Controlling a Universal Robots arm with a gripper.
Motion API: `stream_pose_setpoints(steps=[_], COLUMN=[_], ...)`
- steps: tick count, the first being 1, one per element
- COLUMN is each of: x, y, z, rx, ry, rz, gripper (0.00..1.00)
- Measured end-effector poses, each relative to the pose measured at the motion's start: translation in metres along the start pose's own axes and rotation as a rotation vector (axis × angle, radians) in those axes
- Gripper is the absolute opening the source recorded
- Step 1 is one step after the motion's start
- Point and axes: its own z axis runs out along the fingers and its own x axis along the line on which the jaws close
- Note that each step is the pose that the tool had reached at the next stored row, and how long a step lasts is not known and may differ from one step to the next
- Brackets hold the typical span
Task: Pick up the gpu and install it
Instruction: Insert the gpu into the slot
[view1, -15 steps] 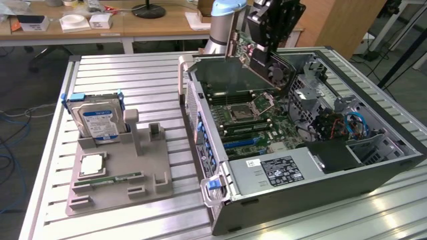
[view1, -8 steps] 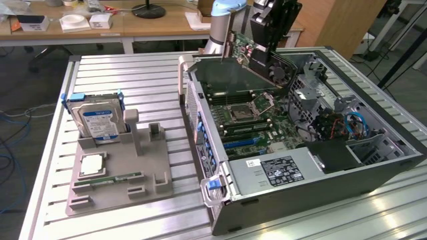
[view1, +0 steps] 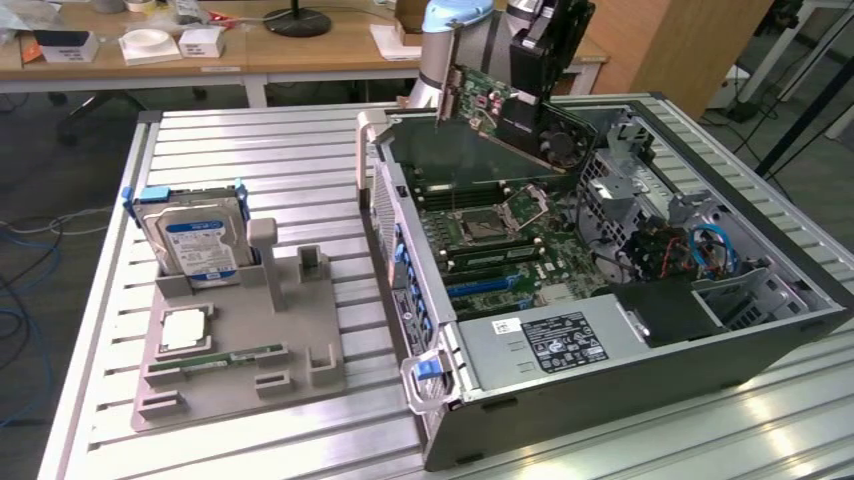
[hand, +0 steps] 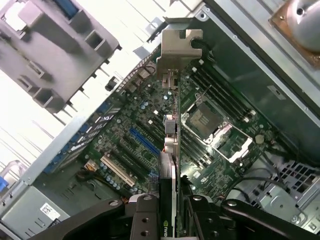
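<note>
1. Way off to the exterior view's left of the jaws is the grey holder tray (view1: 227, 375). The hard drive (view1: 198, 240) stands up in it and the green memory stick (view1: 214, 358) lies flat. Neither is anywhere near the gripper.
2. Between that tray and the jaws, and underneath them, is the open computer case (view1: 747, 340), with the motherboard (view1: 521, 250) facing up.
3. The gripper (view1: 537, 95) has its jaws pinched in narrow on the gpu (view1: 481, 100), one finger on each face. In the wrist view the card (hand: 171, 150) shows edge-on, running straight out from between the fingers (hand: 145, 217). Its silver bracket (hand: 177, 50) is at the end farthest from the jaws.
4. The gpu hangs in the air over the far end of the case. It's tilted and sticks out from the jaws toward the exterior view's left, with the bracket end near the case wall on that side.
5. Progress, as I read it:
   - The pick-up part is done, since the card is off the table and firmly in the grip.
   - The install isn't done. The card's edge looks well clear of the board.
   - The blue slot (hand: 145, 141) sits lower than the card with nothing touching it.
   - I'd call it roughly the halfway mark, with lining up and seating left.
</note>
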Motion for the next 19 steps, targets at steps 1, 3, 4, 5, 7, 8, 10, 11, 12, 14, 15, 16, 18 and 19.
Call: stream_pose_setpoints(steps=[1, 3, 4, 5, 7, 8, 10, 11, 12, 14, 15, 16, 18, 19], x=[0.0000, 0.0000, 0.0000, 0.0000, 0.0000, 0.0000, 0.0000, 0.0000, 0.0000, 0.0000, 0.0000, 0.0000, 0.0000, 0.0000], y=[0.0000, 0.0000, 0.0000, 0.0000, 0.0000, 0.0000, 0.0000, 0.0000, 0.0000, 0.0000, 0.0000, 0.0000, 0.0000, 0.0000], z=[0.0000, 0.0000, 0.0000, 0.0000, 0.0000, 0.0000, 0.0000, 0.0000, 0.0000, 0.0000, 0.0000, 0.0000, 0.0000, 0.0000], rx=[-0.0005, -0.0014, -0.0019, -0.0023, -0.0033, -0.0038, -0.0047, -0.0052, -0.0057, -0.0066, -0.0071, -0.0075, -0.0085, -0.0090], ry=[0.0001, 0.0002, 0.0002, 0.0003, 0.0004, 0.0004, 0.0006, 0.0007, 0.0008, 0.0008, 0.0008, 0.0010, 0.0011, 0.0012], rz=[-0.018, -0.054, -0.073, -0.091, -0.127, -0.145, -0.181, -0.200, -0.218, -0.254, -0.272, -0.290, -0.327, -0.345], gripper=[0.26, 0.26, 0.26, 0.26, 0.26, 0.26, 0.26, 0.26, 0.26, 0.26, 0.26, 0.26, 0.26, 0.26])
